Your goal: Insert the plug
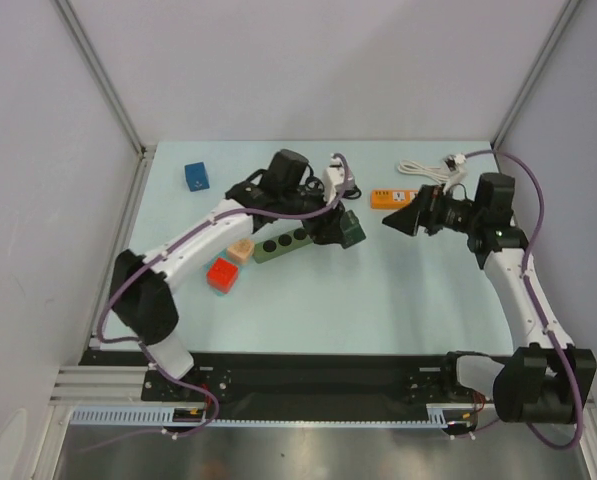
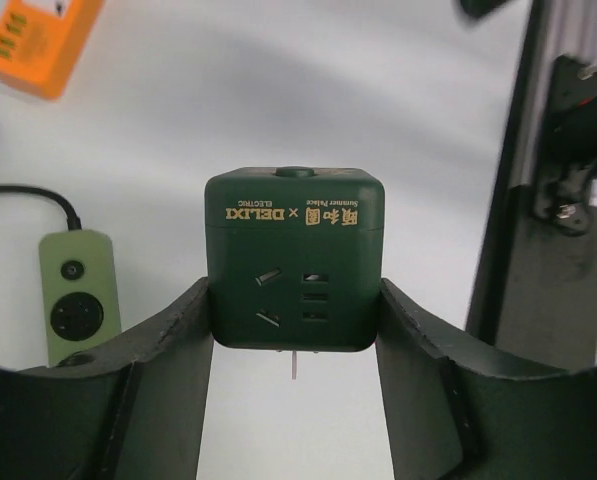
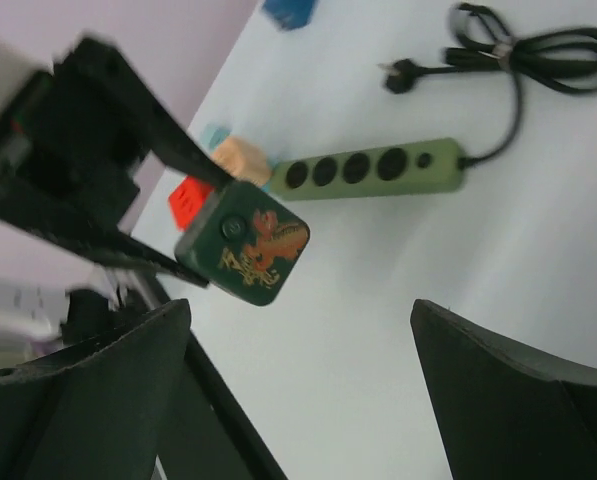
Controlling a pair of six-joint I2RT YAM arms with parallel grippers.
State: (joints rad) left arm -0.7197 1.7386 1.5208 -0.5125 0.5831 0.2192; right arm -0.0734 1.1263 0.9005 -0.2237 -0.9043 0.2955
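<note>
The pale surface (image 1: 378, 300) carries the green power strip (image 1: 281, 243) a little left of its middle. Its long axis runs from the near-left corner toward the far-right corner, its socket holes face up, and its cord end is the one farther right. The left arm (image 1: 193, 245) reaches in from the near-left corner. Its left pincer (image 1: 344, 232) is pinching the dark green cube plug (image 1: 353, 231) by two opposite sides. In the left wrist view the fingers (image 2: 173, 335) press flat against the cube's flanks, and a thin metal pin shows at its lower edge.

The cube sits just past the strip's cord end, toward the right edge, and seems to be held off the surface. As I judge it, the coming move is a handover to the right pincer; the strip lies to the left of the cube, roughly along the strip's own long axis. The cube would afterwards have to be carried toward the left edge until the pin stands over a hole, then lowered.

The right pincer (image 1: 398, 220) is spread wide and empty, nearer the right edge and facing the cube. The left arm is plainly the nearer.
</note>
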